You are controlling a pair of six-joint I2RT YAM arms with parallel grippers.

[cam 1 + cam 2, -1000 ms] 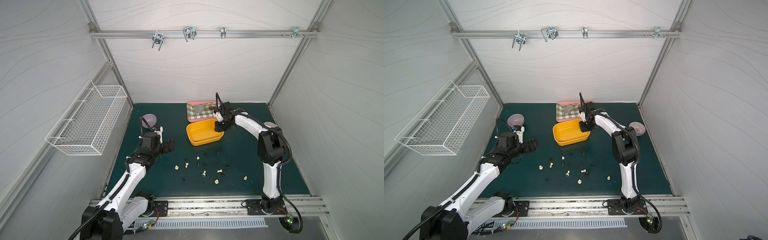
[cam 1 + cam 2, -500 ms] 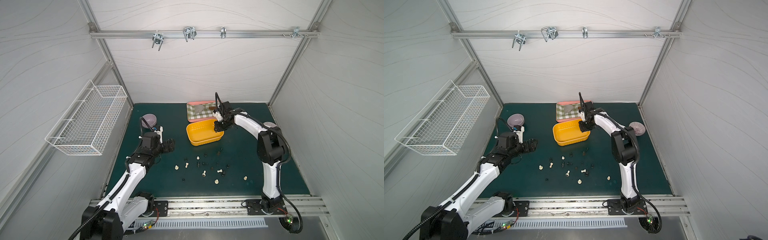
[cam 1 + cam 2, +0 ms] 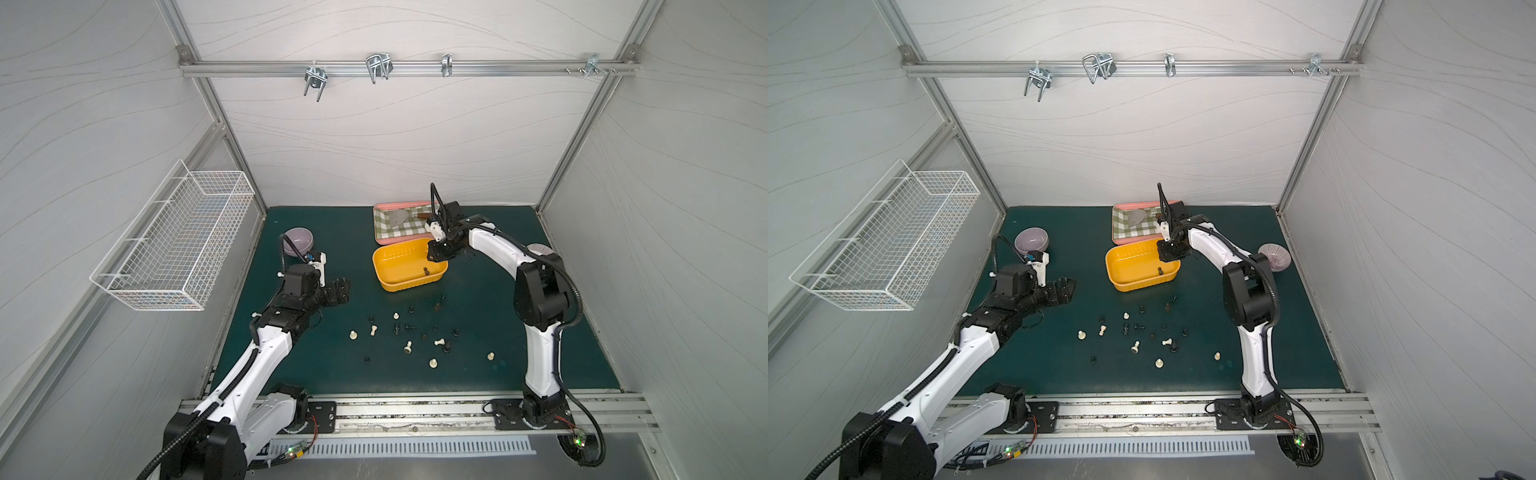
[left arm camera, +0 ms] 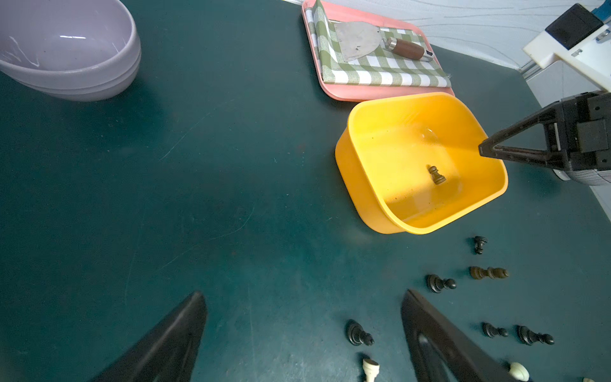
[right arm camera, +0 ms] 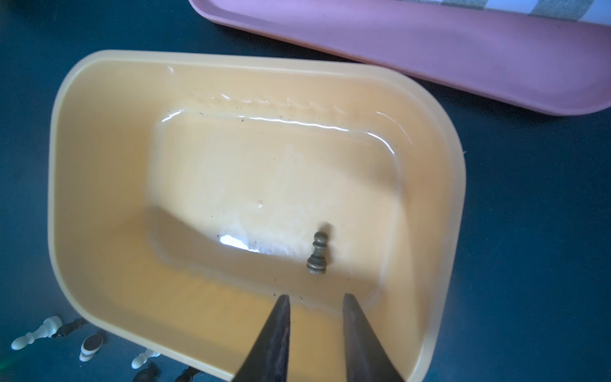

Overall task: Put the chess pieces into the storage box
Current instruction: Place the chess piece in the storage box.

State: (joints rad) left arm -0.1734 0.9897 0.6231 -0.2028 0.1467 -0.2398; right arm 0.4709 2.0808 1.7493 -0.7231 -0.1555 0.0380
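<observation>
Yellow-orange glossy plastic forms the shallow storage box point(image 5: 53, 198), a rectangle with rounded corners and a smooth, shining floor. It sits on the dark green matte desk point(image 4: 198, 165), just beside the pink flat plastic tray point(image 4: 347, 96).

On the floor of the box there is one small dark brown turned pawn point(image 5: 317, 254), with a round head and a ringed base. It lies on its side, near the side where the right tool point(image 5: 315, 296) hovers. The two black pointed fingers of this tool have only a narrow gap between them, and nothing is in the gap.

The other chess pieces point(image 3: 408, 347) are spread on the desk in front of the box, apart from it. Some are cream-white and some are black or dark brown. Some stand and some lie on their side.

The left tool point(image 4: 302, 292) is spread wide and empty, above the bare desk next to the nearest dark pieces.

On the tray lies a folded green and white checked cloth point(image 4: 373, 71). On it rests a scraper point(image 4: 358, 39) with a flat metal blade and a brown wooden handle. A lilac round glossy bowl point(image 4: 72, 76) stands well apart from the box.
</observation>
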